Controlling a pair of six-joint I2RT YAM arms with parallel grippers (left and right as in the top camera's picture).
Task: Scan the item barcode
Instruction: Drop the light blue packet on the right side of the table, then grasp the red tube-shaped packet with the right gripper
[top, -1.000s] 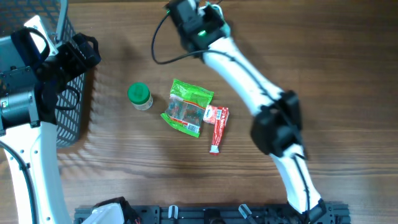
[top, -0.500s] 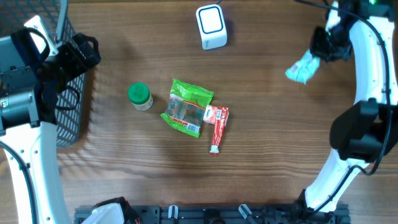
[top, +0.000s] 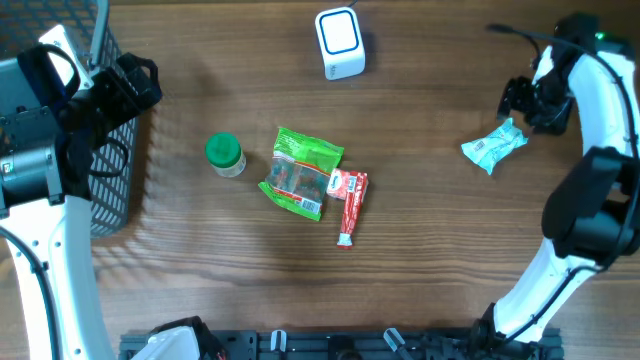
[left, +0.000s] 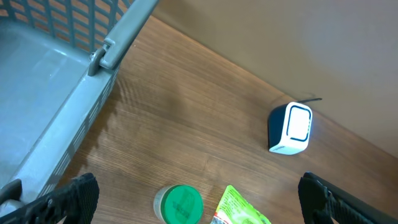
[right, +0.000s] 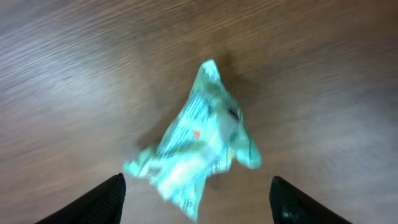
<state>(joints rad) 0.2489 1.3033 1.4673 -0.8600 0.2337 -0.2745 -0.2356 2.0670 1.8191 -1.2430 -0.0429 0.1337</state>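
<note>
the crumpled pale packet (top: 493, 147) was seen lying loose on the table (top: 420, 260) at the right, long axis left-to-right, beside the right gripper (top: 522, 103), whose jaws were spread, grasping nothing; the left gripper (top: 125, 85) was likewise spread wide.

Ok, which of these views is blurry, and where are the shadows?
Right wrist: the packet and table are smeared by motion blur. Overhead: sharp, with a striped shadow beside the basket. Left wrist: clear, the scanner crisp.
</note>
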